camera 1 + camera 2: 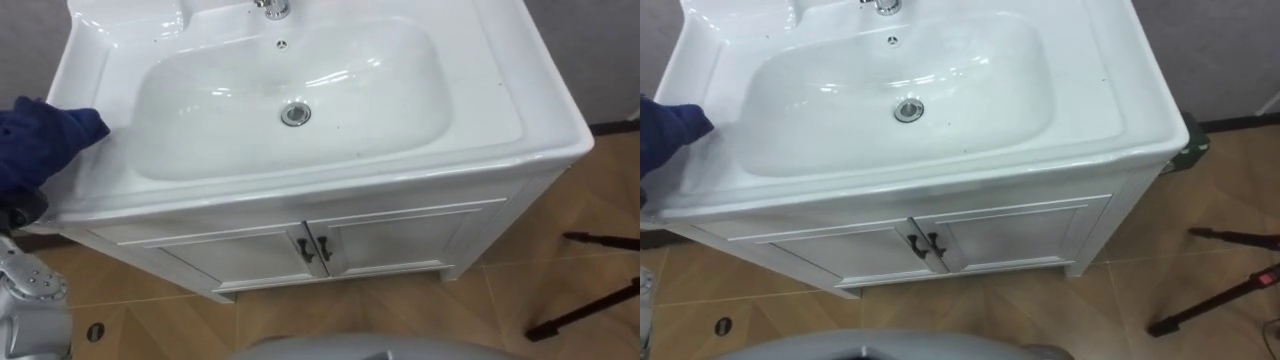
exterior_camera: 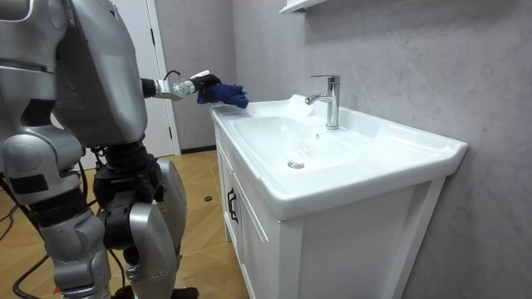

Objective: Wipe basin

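**Robot at the washbasin, left side of the rim.** We see the robot standing upright before a white cabinet (image 1: 400, 238), facing the basin (image 1: 480, 110) set on top of it. Its left arm reaches forward. The left hand (image 2: 193, 85) carries a dark blue cloth (image 1: 45, 140), bunched over the front of the hand. The cloth hides that part, so we cannot tell how far the hand is closed on it.

The cloth, and the hand with it, sits over the basin's left ledge, outside the bowl. Its tip points toward the bowl's left slope. We cannot tell whether the cloth presses on the ledge or hangs just above it.

To the right of the hand lies the bowl, glossy and white, with the round metal drain (image 1: 295, 114) near its middle, well apart from the cloth. Beyond the drain, farther from the hand, a small overflow hole (image 1: 282, 44) marks the back wall of the bowl. The chrome faucet (image 2: 330, 100) stands upright on the back ledge above it.

Below and to the right of the hand, the cabinet's two doors meet at a pair of dark handles (image 1: 313, 250). The wooden floor (image 1: 420, 310) shows beneath. On it, far to the right of the hand, lie black tripod legs (image 1: 590, 300).
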Robot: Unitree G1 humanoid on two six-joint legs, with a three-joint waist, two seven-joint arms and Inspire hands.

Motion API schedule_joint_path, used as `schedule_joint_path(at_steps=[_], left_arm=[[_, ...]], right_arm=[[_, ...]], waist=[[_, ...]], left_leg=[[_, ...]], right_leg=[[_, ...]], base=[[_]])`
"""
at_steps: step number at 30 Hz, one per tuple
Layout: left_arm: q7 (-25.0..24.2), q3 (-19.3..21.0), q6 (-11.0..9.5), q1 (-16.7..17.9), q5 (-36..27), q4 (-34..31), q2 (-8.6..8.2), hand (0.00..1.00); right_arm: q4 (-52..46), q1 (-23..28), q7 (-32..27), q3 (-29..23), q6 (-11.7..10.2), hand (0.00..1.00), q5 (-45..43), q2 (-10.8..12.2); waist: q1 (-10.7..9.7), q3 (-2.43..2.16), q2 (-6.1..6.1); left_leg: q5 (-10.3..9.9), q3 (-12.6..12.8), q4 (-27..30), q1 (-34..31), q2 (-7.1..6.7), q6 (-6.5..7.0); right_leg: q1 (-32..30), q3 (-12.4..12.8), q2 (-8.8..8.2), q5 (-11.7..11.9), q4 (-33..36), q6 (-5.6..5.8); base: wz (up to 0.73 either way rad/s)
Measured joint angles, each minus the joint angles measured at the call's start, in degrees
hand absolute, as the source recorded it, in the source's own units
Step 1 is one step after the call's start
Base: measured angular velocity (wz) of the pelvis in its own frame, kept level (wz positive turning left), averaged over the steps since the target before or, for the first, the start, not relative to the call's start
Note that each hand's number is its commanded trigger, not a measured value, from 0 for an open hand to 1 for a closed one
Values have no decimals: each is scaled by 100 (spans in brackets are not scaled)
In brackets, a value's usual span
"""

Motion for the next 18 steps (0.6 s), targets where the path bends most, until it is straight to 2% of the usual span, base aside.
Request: schedule_joint_path(at_steps=[4,11,18], left_arm=[[-7,0,0,0,0,0,-1,100],[-7,1,23,-3,4,-75,0,100],[8,63,32,-188,504,-87,4,100]], right_arm=[[-3,1,-1,0,6,0,0,1],[-27,-5,-5,-3,9,0,0,1],[-26,-6,-13,-16,6,0,-36,-1]], waist=[[-7,11,-17],[-12,6,7],[5,-7,63]], left_leg=[[0,0,-1,-6,0,0],[0,1,-1,-15,0,0],[0,4,4,-10,0,0]], right_leg=[[-3,0,0,0,-1,0],[-17,5,1,0,-4,0],[-22,17,1,0,5,0]], base=[[0],[0],[0]])
